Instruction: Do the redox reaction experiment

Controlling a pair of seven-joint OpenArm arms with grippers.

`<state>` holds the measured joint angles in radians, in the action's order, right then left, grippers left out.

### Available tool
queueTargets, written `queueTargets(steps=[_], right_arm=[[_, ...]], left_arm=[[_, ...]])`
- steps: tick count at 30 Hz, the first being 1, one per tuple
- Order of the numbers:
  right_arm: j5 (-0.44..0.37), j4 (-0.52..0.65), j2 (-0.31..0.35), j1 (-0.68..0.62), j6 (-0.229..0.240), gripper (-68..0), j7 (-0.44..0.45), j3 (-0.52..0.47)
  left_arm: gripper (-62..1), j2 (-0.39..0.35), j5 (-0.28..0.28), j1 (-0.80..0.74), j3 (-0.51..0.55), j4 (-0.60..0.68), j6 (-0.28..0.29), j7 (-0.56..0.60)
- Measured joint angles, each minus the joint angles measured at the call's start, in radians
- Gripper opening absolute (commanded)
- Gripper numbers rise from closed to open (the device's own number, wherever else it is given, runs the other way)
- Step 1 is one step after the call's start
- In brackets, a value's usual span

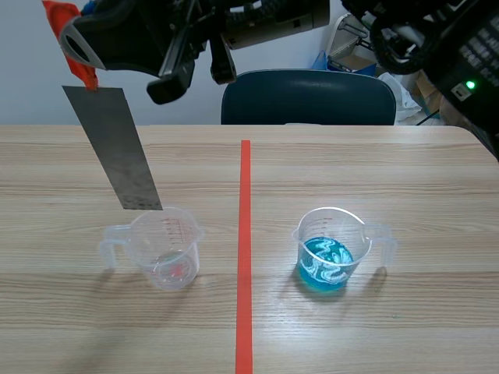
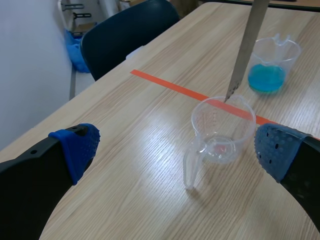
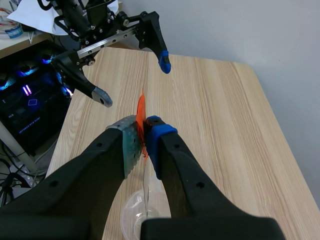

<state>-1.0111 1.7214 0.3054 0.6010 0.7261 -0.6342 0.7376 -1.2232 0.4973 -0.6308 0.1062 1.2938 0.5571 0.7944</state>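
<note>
Right claw (image 3: 142, 132), reaching in across the top of the scene view, is closed on the orange tab (image 3: 141, 112) at the upper end of the metal strip (image 1: 117, 148). The strip hangs tilted, its lower end at the 11 o'clock rim of the clear beaker (image 1: 165, 249). Whether the tip is inside the mouth cannot be told. Left claw (image 2: 177, 147) is raised, open and empty, with the clear beaker ahead of it. The clear beaker stands at 8 o'clock on the tabletop (image 1: 390, 171). The beaker of blue solution (image 1: 331, 249) stands at 4 o'clock, and the orange-red tape line (image 1: 245, 234) runs between the two.

Progress, as judged: the strip is lifted and secured but has not yet met the blue solution, which shows only pale swirls on its surface. What comes next appears to be lowering the strip into the clear beaker and letting go of it there.
</note>
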Motion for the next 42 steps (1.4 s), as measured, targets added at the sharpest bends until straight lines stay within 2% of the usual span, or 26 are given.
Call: queueTargets(steps=[2,37,42], right_arm=[[0.000,0.000,0.000,0.000,0.000,-66.7,0.000,0.000],[0.000,-0.001,0.000,0.000,0.000,-66.7,0.000,0.000],[0.000,-0.052,0.000,0.000,0.000,-66.7,0.018,0.000]], left_arm=[[1.4,0.002,-0.002,0.000,0.000,0.000,0.014,-0.001],[1.4,0.002,-0.003,0.000,0.000,0.000,0.013,0.002],[1.4,0.007,-0.003,0.000,0.000,0.000,0.013,0.002]])
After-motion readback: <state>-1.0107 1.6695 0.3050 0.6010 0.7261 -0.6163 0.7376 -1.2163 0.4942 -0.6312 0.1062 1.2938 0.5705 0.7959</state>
